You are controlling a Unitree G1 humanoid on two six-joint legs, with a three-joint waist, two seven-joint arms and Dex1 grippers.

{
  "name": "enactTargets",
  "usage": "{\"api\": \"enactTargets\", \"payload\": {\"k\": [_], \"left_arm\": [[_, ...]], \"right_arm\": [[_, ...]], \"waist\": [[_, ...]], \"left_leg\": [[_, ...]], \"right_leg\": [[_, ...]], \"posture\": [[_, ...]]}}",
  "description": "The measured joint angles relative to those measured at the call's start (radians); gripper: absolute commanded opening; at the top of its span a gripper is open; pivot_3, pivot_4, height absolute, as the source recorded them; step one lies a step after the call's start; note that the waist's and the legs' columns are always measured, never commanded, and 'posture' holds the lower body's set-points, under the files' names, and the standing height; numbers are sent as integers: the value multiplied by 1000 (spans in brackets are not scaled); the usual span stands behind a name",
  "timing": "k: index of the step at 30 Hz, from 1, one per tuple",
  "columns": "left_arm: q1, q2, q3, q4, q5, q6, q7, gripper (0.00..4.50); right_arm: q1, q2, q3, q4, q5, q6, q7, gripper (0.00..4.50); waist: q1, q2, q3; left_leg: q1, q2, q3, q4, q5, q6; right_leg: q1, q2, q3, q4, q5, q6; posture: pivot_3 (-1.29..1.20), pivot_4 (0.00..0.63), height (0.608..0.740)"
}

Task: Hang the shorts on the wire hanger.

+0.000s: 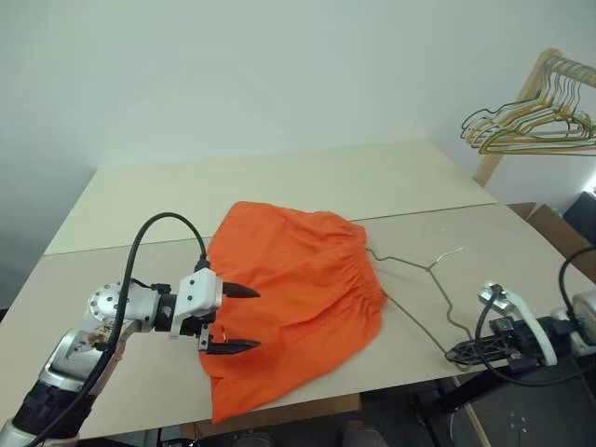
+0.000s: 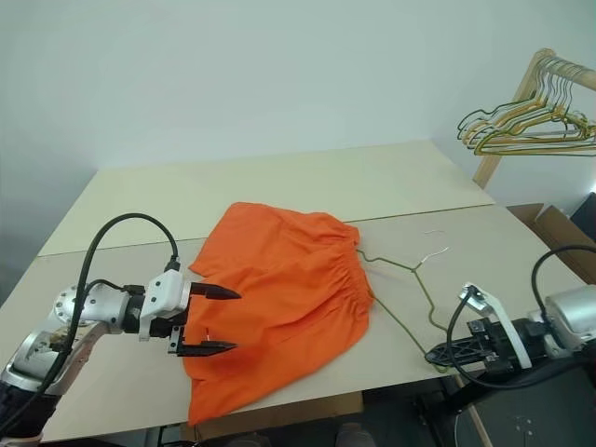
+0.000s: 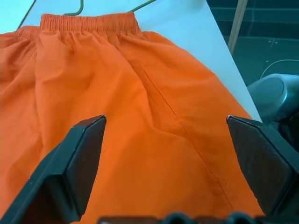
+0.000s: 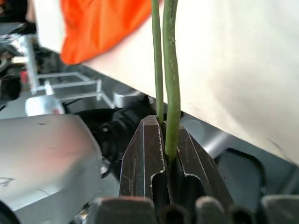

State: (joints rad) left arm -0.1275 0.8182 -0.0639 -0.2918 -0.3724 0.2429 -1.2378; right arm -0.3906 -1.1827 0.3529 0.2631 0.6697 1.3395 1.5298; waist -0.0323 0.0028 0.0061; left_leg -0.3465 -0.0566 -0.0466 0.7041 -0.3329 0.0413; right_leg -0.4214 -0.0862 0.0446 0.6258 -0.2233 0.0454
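Hanger pinched at the near corner, shorts waiting under open jaws

Shorts (image 1: pixel 296 298) of bright orange thin fabric are spread flat on the bench (image 1: pixel 279 186), with the gathered elastic waistband turned to the right and the leg hems to the left; one near corner droops over the near edge of the bench. The wire hanger (image 1: pixel 424 293), thin and dark olive-green, lies flat just right of the waistband, its hook pointing to the far right and one shoulder tucked at or under the gathered edge.

The right gripper (image 1: pixel 456 354) is seen at the near right edge of the bench, and its jaws are closed on the wire at the hanger's near corner; in the right wrist view the doubled green wire is seen rising from between the shut black fingers (image 4: pixel 145 154). The left gripper (image 1: pixel 233 318) hovers over the left, hem part of the shorts with its jaws spread wide and nothing between them, pointed rightward along the garment toward the waistband.

The coming move is judged to turn on one relation: the hanger lies right of the shorts, and the long axis of the garment runs left to right, from the open jaws toward the held wire. The left arm is the nearer to the fabric, the right the nearer to the hanger. A grip on the cloth has not yet been taken. A cluster of gold and green hangers (image 1: pixel 535 121) on a wooden rack at the far right is well apart from the work.
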Motion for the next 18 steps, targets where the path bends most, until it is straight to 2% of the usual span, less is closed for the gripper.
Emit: {"api": "enactTargets", "payload": {"k": [2, 5, 7, 9, 12, 18], "left_arm": [[-1, -1, 0, 0, 8, -2, 4, 4475], [-2, -1, 0, -1, 15, -1, 11, 4475], [0, -1, 0, -1, 17, -1, 13, 4475], [6, 0, 1, -3, 17, -2, 13, 4475], [5, -1, -3, -6, 18, -1, 17, 4475], [2, -1, -6, -6, 26, -1, 24, 4475]], "right_arm": [[-7, -11, 37, -12, 14, -12, 19, 0], [29, -142, 81, -134, 100, -136, 22, 0], [30, -189, 121, -185, 112, -218, 24, 0], [15, -179, 169, -175, 101, -238, 27, 0], [-76, -96, 250, -54, 45, -176, 29, 0], [-132, -108, 309, -9, 52, -152, 30, 0]], "waist": [[7, 0, 0], [21, 3, 0], [21, 2, 0], [19, 0, 0], [12, -1, 0], [27, 1, 0]], "left_leg": [[-1, 0, 0, 0, 0, 0], [-2, 0, -1, 0, 0, 0], [-1, 0, -1, 0, 0, 0], [0, 0, 0, 0, 0, 0], [1, 0, 2, 1, 0, 0], [-2, 0, -1, 0, 0, 0]], "right_leg": [[-1, 0, 0, 0, 0, 0], [-2, -1, -2, 0, 0, 0], [0, 0, -2, 0, 0, 0], [1, 0, -2, 0, 0, 0], [1, 0, 1, 0, 0, 0], [-2, -1, -2, 0, 0, 0]], "posture": [[-53, 0, 740], [-50, 0, 740], [-49, 0, 740], [-49, 0, 740], [-48, 0, 740], [-52, 0, 740]]}}
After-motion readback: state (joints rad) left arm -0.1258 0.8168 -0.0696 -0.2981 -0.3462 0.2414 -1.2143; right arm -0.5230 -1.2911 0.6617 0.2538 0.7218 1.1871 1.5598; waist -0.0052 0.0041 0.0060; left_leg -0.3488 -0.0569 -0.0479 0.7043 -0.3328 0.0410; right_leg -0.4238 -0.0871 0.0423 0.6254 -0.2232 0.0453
